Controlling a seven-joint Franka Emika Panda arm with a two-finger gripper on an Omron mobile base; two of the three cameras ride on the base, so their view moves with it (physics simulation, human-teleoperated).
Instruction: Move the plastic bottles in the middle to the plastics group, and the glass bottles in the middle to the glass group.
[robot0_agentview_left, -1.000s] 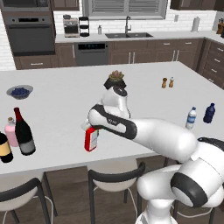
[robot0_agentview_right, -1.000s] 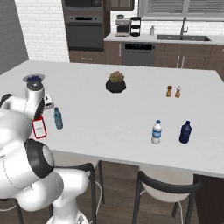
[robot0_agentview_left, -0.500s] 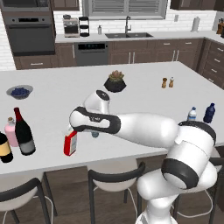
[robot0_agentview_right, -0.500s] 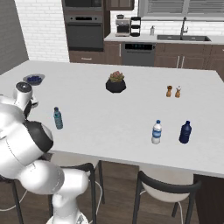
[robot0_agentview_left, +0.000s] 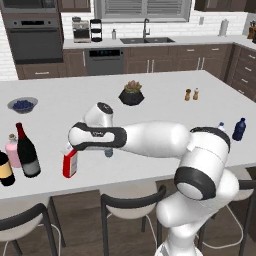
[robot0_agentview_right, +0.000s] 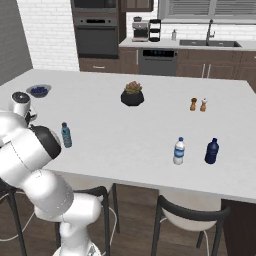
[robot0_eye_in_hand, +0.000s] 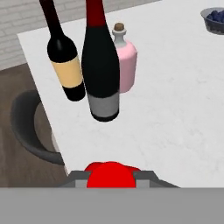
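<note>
My gripper (robot0_agentview_left: 71, 149) is shut on the top of the flat red bottle (robot0_agentview_left: 69, 163) with the white label, held upright low at the counter's front left. In the hand view the bottle's red top (robot0_eye_in_hand: 111, 173) sits between my gripper's (robot0_eye_in_hand: 111, 178) jaws. Just to its left stand the tall dark wine bottle (robot0_agentview_left: 26, 152), the pink flask (robot0_agentview_left: 12, 149) and the dark bottle with the yellowish label (robot0_agentview_left: 5, 170). The small light-blue water bottle (robot0_agentview_right: 65, 135) stands mid-counter, mostly behind my arm in the left base view. The whitish water bottle (robot0_agentview_right: 178, 151) and the navy bottle (robot0_agentview_right: 212, 151) stand at the right.
A bowl of blueberries (robot0_agentview_left: 22, 104) lies at the back left. A dark plant pot (robot0_agentview_left: 132, 93) and two shakers (robot0_agentview_left: 191, 94) stand farther back. Stools (robot0_agentview_left: 131, 204) line the counter's front edge (robot0_agentview_left: 100, 179), close below the red bottle.
My arm has swung left along the front of the counter with the red bottle in its grip, bringing it close to the wine bottle and the flask.
</note>
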